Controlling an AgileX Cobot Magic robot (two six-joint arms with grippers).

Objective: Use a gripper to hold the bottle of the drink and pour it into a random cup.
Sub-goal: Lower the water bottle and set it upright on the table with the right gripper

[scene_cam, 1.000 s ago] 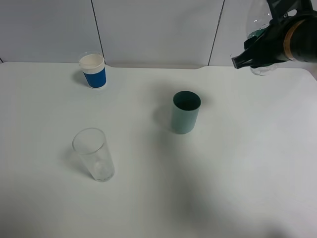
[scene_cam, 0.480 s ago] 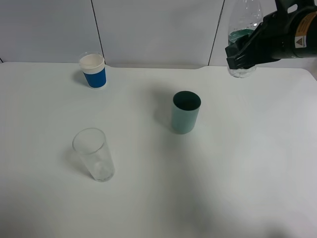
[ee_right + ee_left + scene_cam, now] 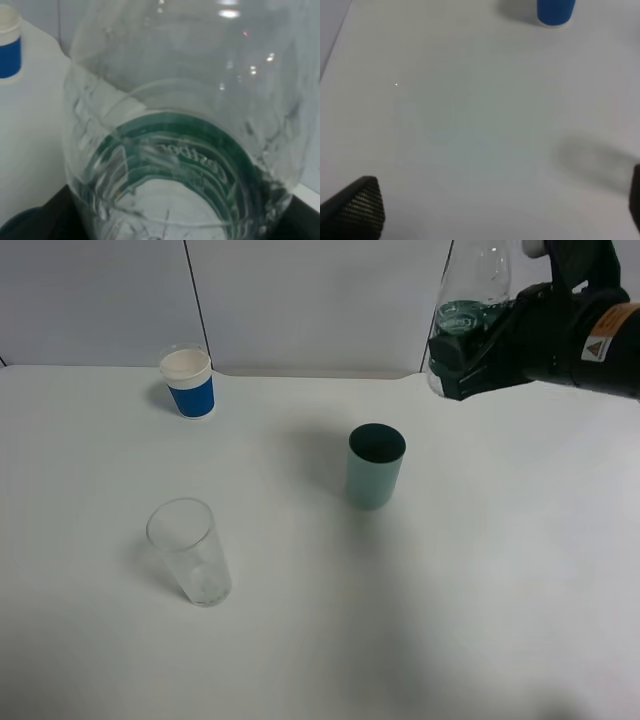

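Note:
My right gripper point(image 3: 462, 358) is shut on the clear bottle of the drink point(image 3: 468, 295) and holds it upright in the air, above and to the right of the teal-green cup point(image 3: 375, 467). The cup stands upright near the table's middle. In the right wrist view the bottle point(image 3: 185, 125) fills the frame, its dark green label point(image 3: 190, 150) showing through the ribbed plastic. In the left wrist view only the tips of the left gripper's fingers point(image 3: 357, 205) show, far apart over bare table. The left arm is out of the exterior view.
A white paper cup with a blue band point(image 3: 188, 381) stands at the back left; it also shows in the left wrist view point(image 3: 555, 11). A clear glass tumbler point(image 3: 189, 551) stands at the front left. A grey panelled wall point(image 3: 310, 300) runs behind the white table point(image 3: 480, 600).
My right gripper has carried the bottle leftwards from the far right edge, closer to the teal-green cup. The cups have not moved.

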